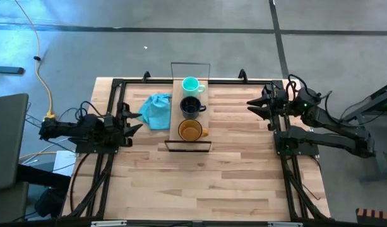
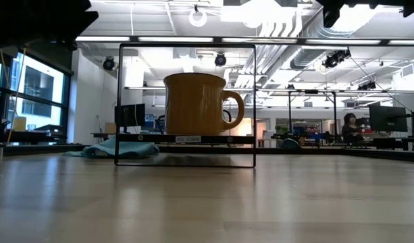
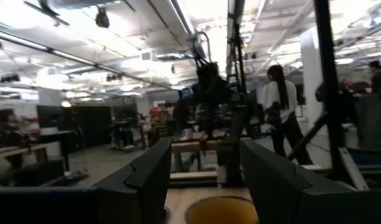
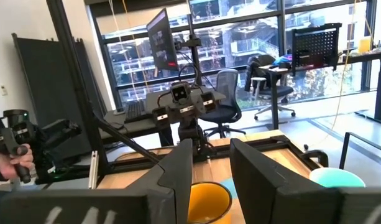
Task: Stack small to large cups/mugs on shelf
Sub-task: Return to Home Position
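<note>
Three mugs stand in a row on the light-wood shelf [image 1: 180, 94], handles toward the table's right. The teal mug [image 1: 191, 84] is at the far end, the black mug [image 1: 190, 106] in the middle and the amber mug [image 1: 191, 130] at the near end. In the low view the amber mug [image 2: 196, 103] hides the other two inside the black wire frame [image 2: 119, 101]. My left gripper [image 1: 140, 122] hovers open over the table's left side. My right gripper [image 1: 250, 107] hovers open over the right side. Both point at the shelf and touch nothing. The amber mug's rim shows between the fingers in both wrist views [image 3: 221, 211] [image 4: 209, 202].
A light blue cloth [image 1: 156, 110] lies crumpled on the table just left of the shelf, between it and my left gripper. Bare tabletop [image 1: 199, 183] stretches from the shelf toward the near edge. A person's hand [image 4: 10, 152] holding a device shows in the room beyond the table.
</note>
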Robot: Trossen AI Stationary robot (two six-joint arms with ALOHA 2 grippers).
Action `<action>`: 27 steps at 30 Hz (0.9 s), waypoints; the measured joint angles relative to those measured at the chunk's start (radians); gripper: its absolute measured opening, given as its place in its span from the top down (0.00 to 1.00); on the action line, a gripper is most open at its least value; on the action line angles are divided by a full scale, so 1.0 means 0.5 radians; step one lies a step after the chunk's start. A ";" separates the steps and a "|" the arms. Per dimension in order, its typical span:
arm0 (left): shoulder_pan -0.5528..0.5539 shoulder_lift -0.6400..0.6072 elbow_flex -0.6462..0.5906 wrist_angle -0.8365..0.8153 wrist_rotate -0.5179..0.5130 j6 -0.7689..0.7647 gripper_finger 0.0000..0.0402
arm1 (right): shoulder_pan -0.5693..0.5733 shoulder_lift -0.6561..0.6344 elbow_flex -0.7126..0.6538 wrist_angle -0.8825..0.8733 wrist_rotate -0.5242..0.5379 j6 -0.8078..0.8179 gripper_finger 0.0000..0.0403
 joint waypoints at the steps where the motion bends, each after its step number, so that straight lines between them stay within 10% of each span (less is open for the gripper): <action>1: 0.045 0.000 0.000 0.021 0.030 -0.001 0.55 | 0.000 0.009 0.000 0.001 0.000 0.000 0.75; 11: 0.652 0.000 0.000 0.088 0.716 -0.321 0.55 | 0.001 0.079 0.000 0.003 -0.007 0.070 0.75; 27: 0.368 0.001 0.000 -0.030 0.390 -0.335 0.55 | 0.003 0.076 0.000 0.004 -0.006 0.094 0.75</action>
